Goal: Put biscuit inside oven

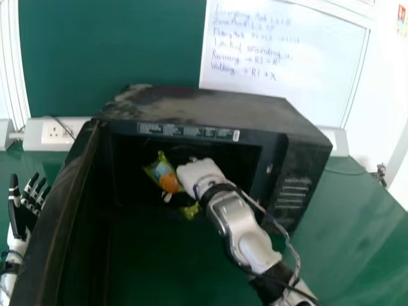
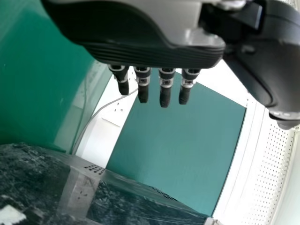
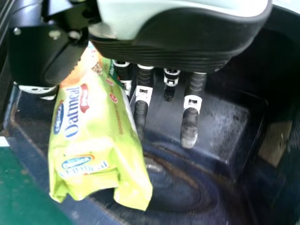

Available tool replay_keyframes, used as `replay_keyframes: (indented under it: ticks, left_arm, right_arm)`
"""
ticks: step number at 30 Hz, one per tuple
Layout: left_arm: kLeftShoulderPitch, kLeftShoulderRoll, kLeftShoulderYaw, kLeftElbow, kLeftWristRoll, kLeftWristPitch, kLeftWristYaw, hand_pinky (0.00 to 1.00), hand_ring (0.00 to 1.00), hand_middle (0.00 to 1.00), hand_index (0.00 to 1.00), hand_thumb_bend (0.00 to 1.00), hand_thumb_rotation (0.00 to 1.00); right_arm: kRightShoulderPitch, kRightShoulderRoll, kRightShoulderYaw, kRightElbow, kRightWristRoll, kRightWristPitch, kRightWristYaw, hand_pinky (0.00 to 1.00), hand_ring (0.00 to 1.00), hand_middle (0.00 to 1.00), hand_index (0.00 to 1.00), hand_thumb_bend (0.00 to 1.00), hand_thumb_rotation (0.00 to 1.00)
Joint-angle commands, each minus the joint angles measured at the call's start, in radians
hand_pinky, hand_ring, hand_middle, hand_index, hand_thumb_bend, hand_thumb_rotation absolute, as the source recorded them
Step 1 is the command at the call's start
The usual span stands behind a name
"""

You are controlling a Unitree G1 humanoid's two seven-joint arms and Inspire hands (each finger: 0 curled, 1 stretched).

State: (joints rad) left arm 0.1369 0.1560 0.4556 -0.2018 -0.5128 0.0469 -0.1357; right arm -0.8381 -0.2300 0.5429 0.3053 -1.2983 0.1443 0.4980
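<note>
Door [image 1: 54, 236] agape; outside the oven [image 1: 217, 105], the left robot hand [image 1: 22, 217], fingers straight. At the oven's mouth, the right robot hand [image 1: 203, 175] pinches the biscuit packet [image 3: 98, 136] between thumb and fingers: best ease it deeper and lower, and release only once the oven floor [image 3: 173, 187], dark and roundly recessed, bears it.

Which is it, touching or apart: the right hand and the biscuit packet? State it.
Touching. The right wrist view shows the right hand with the biscuit packet held between its thumb and fingers.
</note>
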Motion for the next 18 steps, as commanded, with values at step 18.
replay_keyframes:
  ticks: [18]
  left_arm:
    - [-0.001, -0.009, -0.003, -0.004, -0.002, -0.007, -0.002, 0.83, 0.88, 0.89, 0.92, 0.97, 0.63]
  right_arm:
    - [-0.166, 0.019, 0.071, 0.292, 0.070, -0.006, -0.200, 0.35, 0.37, 0.48, 0.64, 0.57, 0.00]
